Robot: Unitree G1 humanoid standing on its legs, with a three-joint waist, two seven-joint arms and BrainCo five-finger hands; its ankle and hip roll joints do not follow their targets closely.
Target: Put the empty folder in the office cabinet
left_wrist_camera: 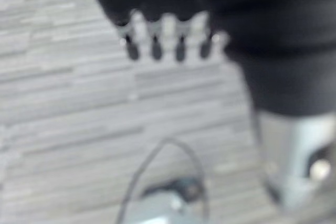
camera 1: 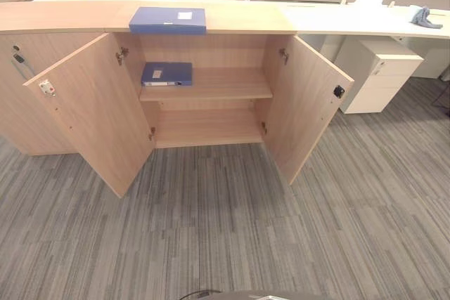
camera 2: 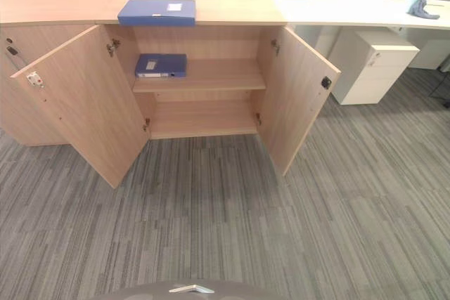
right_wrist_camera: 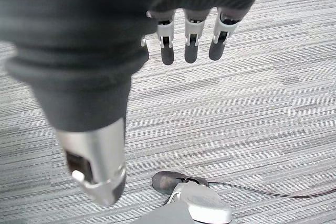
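Two hands are hanging idle at my sides: my left hand [left_wrist_camera: 168, 40] and my right hand [right_wrist_camera: 191, 38] are both pointing down at the grey carpet [camera 1: 232, 230], fingers relaxed and nearly straight, thumbs standing apart, and neither is holding anything. I am judging that the task is sitting at its very first step, with the approach and the pick-up not yet begun.

Everything else I am placing against the cabinet [camera 1: 211, 54], which is standing well ahead of me with both doors swung wide, the left door [camera 1: 95, 114] and the right door [camera 1: 306, 107] angling out toward me. On the counter [camera 1: 246, 17] directly above the cabinet's opening, toward its left side, a blue folder [camera 1: 169, 20] is lying flat; I am taking this one for the folder I am to put away, though I cannot tell from here whether it is empty. Inside the cabinet, a second blue folder [camera 1: 166, 74] is lying flat at the left end of the middle shelf [camera 1: 225, 86]; the rest of that shelf and the bottom shelf [camera 1: 207, 128] below it are looking bare.

The next move, as I am reading it, is calling for stepping in between the open doors, reaching up to the counter for the folder, and taking it by an edge so that it is staying level on its way down to the shelf.
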